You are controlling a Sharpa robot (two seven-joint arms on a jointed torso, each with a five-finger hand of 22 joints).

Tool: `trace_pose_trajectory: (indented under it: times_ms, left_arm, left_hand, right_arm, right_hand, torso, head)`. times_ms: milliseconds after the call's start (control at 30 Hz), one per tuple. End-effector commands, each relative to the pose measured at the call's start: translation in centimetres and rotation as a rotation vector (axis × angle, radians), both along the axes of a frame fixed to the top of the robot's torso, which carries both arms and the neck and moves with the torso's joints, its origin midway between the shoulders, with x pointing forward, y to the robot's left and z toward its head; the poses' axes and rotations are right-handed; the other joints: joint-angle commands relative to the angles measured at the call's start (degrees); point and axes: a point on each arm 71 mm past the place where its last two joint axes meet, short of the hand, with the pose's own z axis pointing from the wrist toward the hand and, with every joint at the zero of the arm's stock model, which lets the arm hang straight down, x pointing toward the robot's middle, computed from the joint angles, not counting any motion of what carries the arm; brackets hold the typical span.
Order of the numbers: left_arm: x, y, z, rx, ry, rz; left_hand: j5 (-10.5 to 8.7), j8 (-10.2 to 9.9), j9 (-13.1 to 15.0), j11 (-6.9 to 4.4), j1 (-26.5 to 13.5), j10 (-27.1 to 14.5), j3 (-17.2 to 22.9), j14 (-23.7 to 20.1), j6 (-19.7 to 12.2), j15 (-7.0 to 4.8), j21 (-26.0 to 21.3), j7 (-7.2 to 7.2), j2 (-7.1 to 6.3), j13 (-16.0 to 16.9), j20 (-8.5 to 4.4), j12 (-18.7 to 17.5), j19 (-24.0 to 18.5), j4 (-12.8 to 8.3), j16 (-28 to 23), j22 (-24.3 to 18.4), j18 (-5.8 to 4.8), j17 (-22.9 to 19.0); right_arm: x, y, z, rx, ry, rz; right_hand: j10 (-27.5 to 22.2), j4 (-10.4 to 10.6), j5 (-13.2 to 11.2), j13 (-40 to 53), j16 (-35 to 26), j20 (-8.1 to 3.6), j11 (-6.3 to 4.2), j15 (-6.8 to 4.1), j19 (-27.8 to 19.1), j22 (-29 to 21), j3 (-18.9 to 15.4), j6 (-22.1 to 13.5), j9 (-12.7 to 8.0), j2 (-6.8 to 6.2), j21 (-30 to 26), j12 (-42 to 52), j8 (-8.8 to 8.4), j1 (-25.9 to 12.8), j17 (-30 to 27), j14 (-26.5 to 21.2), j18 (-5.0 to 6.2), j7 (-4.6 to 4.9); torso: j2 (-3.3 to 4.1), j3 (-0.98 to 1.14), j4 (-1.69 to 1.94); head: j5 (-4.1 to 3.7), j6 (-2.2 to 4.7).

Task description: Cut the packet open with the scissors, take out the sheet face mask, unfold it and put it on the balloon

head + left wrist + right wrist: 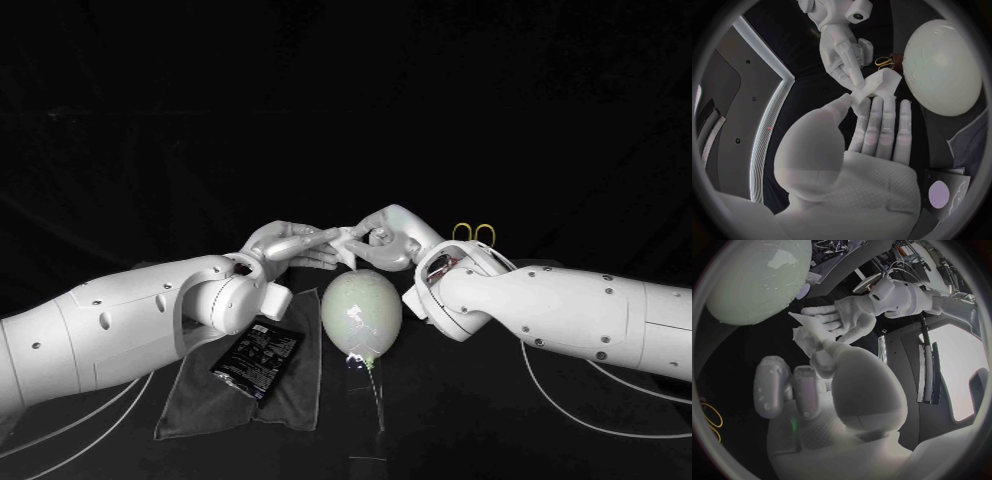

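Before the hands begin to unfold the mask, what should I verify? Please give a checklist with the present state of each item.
1. Sheet mask out of the packet: ok.
2. Right hand pinches the mask: ok.
3. Left hand pinches its other edge: not ok, it is still part open.
4. Mask unfolded: not ok, it is folded small.
5. Balloon untouched between the arms: ok.
6. Scissors set aside behind the right arm: ok.

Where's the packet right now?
In the head view, the packet lies on the dark cloth at the robot's left, beside the balloon.
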Motion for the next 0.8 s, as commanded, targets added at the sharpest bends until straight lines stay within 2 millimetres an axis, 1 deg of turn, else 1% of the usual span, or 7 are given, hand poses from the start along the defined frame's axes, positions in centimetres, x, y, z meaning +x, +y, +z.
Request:
trace_pose_trajectory:
  times_ms: [33, 167, 233, 267, 333, 533, 800]
  left_arm:
    - [0.1, -0.01, 0.17, 0.005, -0.019, 0.02]
    - [0.1, 0.01, 0.21, 0.002, -0.023, 0.021]
    - [0.1, 0.03, 0.23, 0.0, -0.025, 0.019]
    - [0.09, 0.03, 0.24, -0.001, -0.026, 0.018]
    - [0.08, 0.04, 0.25, -0.004, -0.027, 0.015]
    - [0.02, 0.07, 0.26, -0.009, -0.025, 0.002]
    - [-0.03, 0.18, 0.27, -0.015, -0.024, -0.004]
  left_hand:
    - [-0.09, 0.4, 0.1, -0.11, 0.8, 0.8, 0.1, 0.5, 0.7, -0.18, -0.3, -0.15, 0.26, 0.0, 0.05, 0.2, 0.6, 0.6, 0.5, -0.1, 0.78, 0.1]
    - [-0.09, 0.8, 0.2, -0.7, 2.3, 1.8, 0.9, 0.9, 1.7, -0.58, -0.6, -0.99, 1.04, 0.0, -0.09, 0.3, 1.1, 0.7, 0.8, -0.4, 0.75, 0.4]
    - [-0.14, 1.3, 0.4, -1.24, 4.8, 2.9, 2.5, 0.9, 2.7, -0.94, -0.9, -1.66, 2.21, -0.1, -0.17, 0.3, 1.3, 0.0, 0.9, -0.7, 0.73, 0.5]
    - [-0.09, 1.8, 0.7, -1.66, 7.1, 3.6, 3.9, 0.9, 3.4, -1.07, -1.1, -2.18, 3.34, -0.1, -0.26, 0.4, 1.5, -1.1, 0.9, -0.9, 0.73, 0.5]
    - [-0.09, 2.0, 0.9, -1.58, 8.7, 4.5, 5.2, 0.8, 3.3, -0.98, -1.3, -1.6, 3.96, -0.2, -0.48, 0.1, 1.8, -1.8, 0.7, -1.1, 0.7, 0.5]
    - [-0.09, 2.1, 1.2, -1.51, 9.4, 4.9, 6.0, 0.9, 2.8, -0.97, -1.4, -1.36, 4.44, -0.4, -0.64, -0.3, 2.1, -2.1, 0.6, -1.2, 0.67, 0.4]
    - [-0.1, 2.3, 1.9, -0.96, 10.2, 4.6, 6.8, 0.6, 1.3, -0.62, -1.5, -0.58, 5.7, -0.9, -0.85, -1.6, 2.2, -2.3, -0.1, -1.3, 0.58, 0.1]
  right_arm:
    - [-0.12, 0.2, 0.05, -0.009, 0.0, 0.019]
    - [-0.07, 0.12, 0.01, -0.013, 0.002, 0.017]
    - [0.0, 0.05, -0.02, -0.016, 0.003, 0.014]
    - [0.03, 0.01, -0.03, -0.017, 0.003, 0.013]
    - [0.1, -0.06, -0.06, -0.02, 0.004, 0.01]
    - [0.22, -0.18, -0.1, -0.026, 0.004, 0.005]
    - [0.29, -0.27, -0.14, -0.03, 0.007, 0.002]
  right_hand:
    - [0.9, -0.6, 0.1, 0.1, 0.2, -0.04, -0.52, -0.46, 0.9, 11.4, 0.8, 0.4, 1.0, 0.42, 0.3, 0.5, 0.26, 0.0, 10.4, 4.6, -0.16, 0.01]
    - [0.9, -0.6, 0.1, 0.1, 0.2, -0.04, -0.52, -0.46, 0.9, 11.4, 0.8, 0.4, 1.0, 0.42, 0.3, 0.5, 0.26, 0.0, 10.4, 4.6, -0.16, 0.01]
    - [0.9, -0.6, 0.1, 0.1, 0.2, -0.04, -0.52, -0.46, 0.9, 11.4, 0.8, 0.4, 1.0, 0.42, 0.3, 0.5, 0.26, 0.0, 10.4, 4.6, -0.16, 0.01]
    - [0.9, -0.6, 0.1, 0.1, 0.2, -0.04, -0.52, -0.46, 0.9, 11.4, 0.8, 0.4, 1.0, 0.42, 0.3, 0.5, 0.26, 0.0, 10.4, 4.6, -0.16, 0.01]
    - [0.9, -0.6, 0.1, 0.1, 0.2, -0.04, -0.52, -0.46, 0.9, 11.4, 0.8, 0.4, 1.0, 0.42, 0.3, 0.5, 0.26, 0.0, 10.4, 4.6, -0.16, 0.01]
    - [0.9, -0.6, 0.1, 0.1, 0.2, -0.04, -0.52, -0.46, 0.9, 11.4, 0.8, 0.4, 1.0, 0.42, 0.3, 0.5, 0.26, 0.0, 10.4, 4.6, -0.16, 0.01]
    - [0.9, -0.6, 0.1, 0.1, 0.2, -0.04, -0.52, -0.46, 0.9, 11.4, 0.8, 0.4, 1.0, 0.42, 0.3, 0.5, 0.26, 0.0, 10.4, 4.6, -0.16, 0.01]
  torso:
    - [0.01, -0.02, -0.01]
    - [0.08, -0.04, 0.02]
    - [0.06, -0.03, 0.03]
    - [0.02, -0.02, 0.04]
    - [0.02, -0.01, 0.04]
    - [-0.01, 0.0, -0.01]
    - [0.04, -0.01, -0.01]
  head:
    - [0.0, -0.04]
    - [-0.01, -0.1]
    - [-0.03, -0.12]
    - [-0.03, -0.13]
    - [-0.03, -0.13]
    - [-0.02, -0.15]
    - [-0.03, -0.12]
